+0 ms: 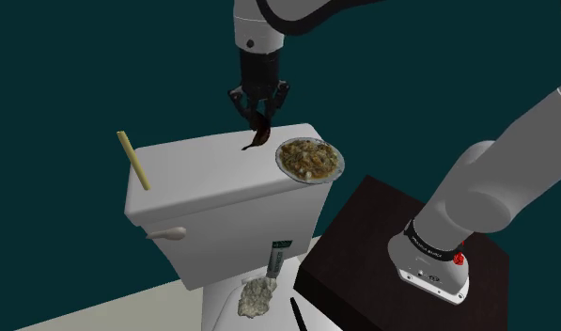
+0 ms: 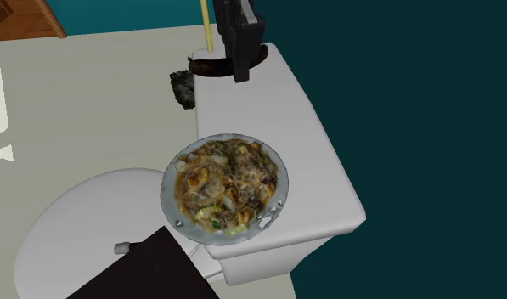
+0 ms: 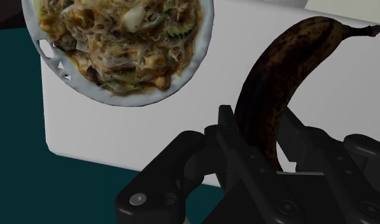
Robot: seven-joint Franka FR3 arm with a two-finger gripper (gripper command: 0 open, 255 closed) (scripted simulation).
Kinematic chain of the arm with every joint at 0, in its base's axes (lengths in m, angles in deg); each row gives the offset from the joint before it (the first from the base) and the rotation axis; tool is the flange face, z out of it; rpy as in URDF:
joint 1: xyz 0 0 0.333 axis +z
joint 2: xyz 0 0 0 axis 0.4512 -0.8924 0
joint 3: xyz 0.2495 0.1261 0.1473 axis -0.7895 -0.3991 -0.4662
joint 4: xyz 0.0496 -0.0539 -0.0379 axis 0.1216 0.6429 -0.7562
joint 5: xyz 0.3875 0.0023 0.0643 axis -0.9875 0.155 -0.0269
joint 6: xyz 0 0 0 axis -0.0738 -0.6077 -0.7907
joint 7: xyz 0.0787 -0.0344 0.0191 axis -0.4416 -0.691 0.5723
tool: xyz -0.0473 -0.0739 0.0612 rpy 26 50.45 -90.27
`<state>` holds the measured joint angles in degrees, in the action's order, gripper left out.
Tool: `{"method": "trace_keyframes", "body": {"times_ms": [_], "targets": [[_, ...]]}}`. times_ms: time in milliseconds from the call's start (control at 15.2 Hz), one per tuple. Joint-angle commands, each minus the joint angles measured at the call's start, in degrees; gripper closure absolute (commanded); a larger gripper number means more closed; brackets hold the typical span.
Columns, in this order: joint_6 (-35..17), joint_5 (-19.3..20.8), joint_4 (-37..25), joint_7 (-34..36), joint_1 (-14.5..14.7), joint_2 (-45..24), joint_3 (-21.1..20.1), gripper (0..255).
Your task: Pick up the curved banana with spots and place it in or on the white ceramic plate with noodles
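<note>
Gripper point(image 1: 257, 105) is above the white toilet tank point(image 1: 203, 183). Its fingers are closed narrow on the banana point(image 1: 259, 134), clasping it near one end.

Banana: dark brown, spotted, curved. It is held roughly level in the fingers over the tank lid. It is well clear of the lid.

Plate point(image 1: 341, 165) of noodles sits on the lid at the shoulder view's right end, overhanging the lid's edge. The banana is just to its left, apart from it.

Wrist view: the banana point(image 3: 277, 83) runs up between the fingers, with the plate point(image 3: 206, 35) beside it.

A yellow stick point(image 1: 132, 160) stands tilted at the lid's left end in the shoulder view.
</note>
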<state>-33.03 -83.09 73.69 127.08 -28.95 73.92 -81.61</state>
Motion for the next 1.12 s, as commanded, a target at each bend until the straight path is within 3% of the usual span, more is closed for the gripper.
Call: {"method": "trace_keyframes", "body": {"times_ms": [0, 660, 1056], "targets": [[0.23, -1.19, 3.61, -2.26, -0.28, 3.97, 1.35, 255], [3.24, -2.77, 21.22, -13.07, -0.73, 24.25, 10.0, 255], [-1.48, -3.17, 25.58, -13.12, -0.54, 23.9, 9.5, 255]]}}
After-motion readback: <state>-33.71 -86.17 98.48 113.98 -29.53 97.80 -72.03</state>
